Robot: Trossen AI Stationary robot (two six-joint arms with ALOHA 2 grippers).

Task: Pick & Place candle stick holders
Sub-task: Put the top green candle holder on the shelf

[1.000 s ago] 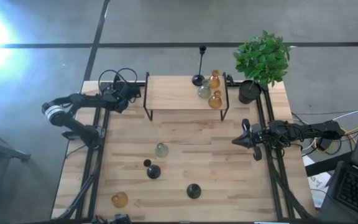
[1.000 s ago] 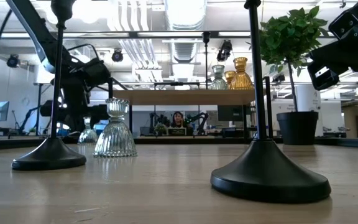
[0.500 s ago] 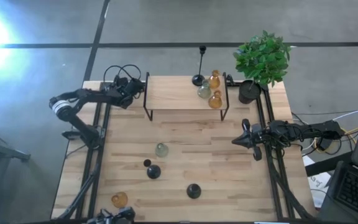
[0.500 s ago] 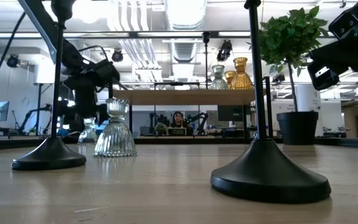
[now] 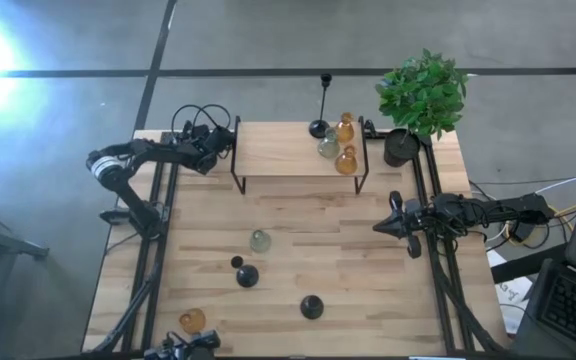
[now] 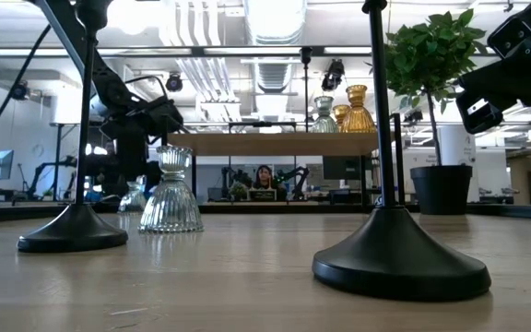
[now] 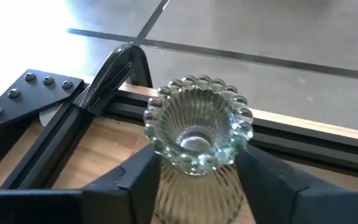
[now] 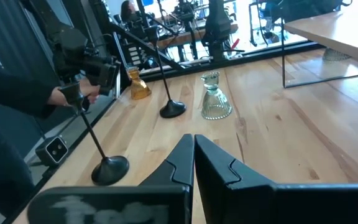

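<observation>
Your wooden shelf [image 5: 293, 148] already has holders crowded at one end, and your left gripper [image 7: 194, 180] is just beside its other end, pinching a clear glass holder [image 7: 197, 127]. Tip it and it could slip out and break. Your right gripper [image 8: 193, 163] waits, fingers pressed together.

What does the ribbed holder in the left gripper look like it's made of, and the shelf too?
The ribbed holder in the left gripper looks like clear pressed glass: see-through, with shiny fluted ridges. The shelf seems light unpainted wood with visible grain, on thin black legs, probably metal.
</observation>
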